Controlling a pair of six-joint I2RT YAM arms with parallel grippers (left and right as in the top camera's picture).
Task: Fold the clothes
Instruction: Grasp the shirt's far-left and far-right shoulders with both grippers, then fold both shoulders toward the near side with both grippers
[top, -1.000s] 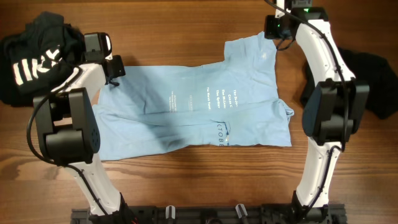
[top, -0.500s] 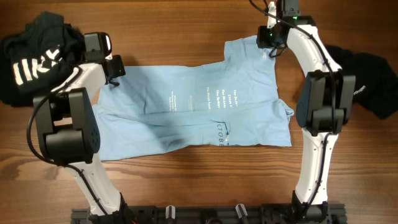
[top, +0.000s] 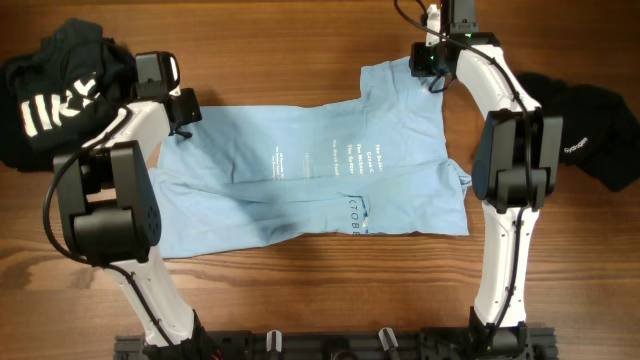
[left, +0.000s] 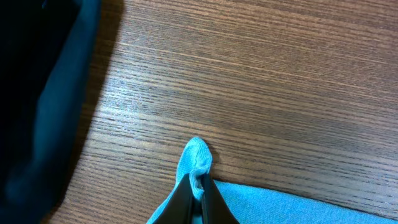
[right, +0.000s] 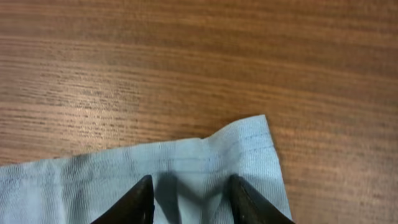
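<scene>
— What changed?
— The right gripper (right: 189, 190) came a little left, over the far right corner of the blue shirt (top: 300, 170); its fingers stand apart, the cloth between them.
— And the left gripper (left: 199, 194)?
— Closed, pinching the shirt's far left corner on the table (top: 300, 40).

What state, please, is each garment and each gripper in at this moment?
Light blue T-shirt, spread out, lightly wrinkled.
Black garment with white lettering, crumpled in a heap.
Second black garment, crumpled beside the right arm.
Left gripper, shut on a T-shirt corner.
Right gripper, open, fingers astride a T-shirt corner.
</scene>
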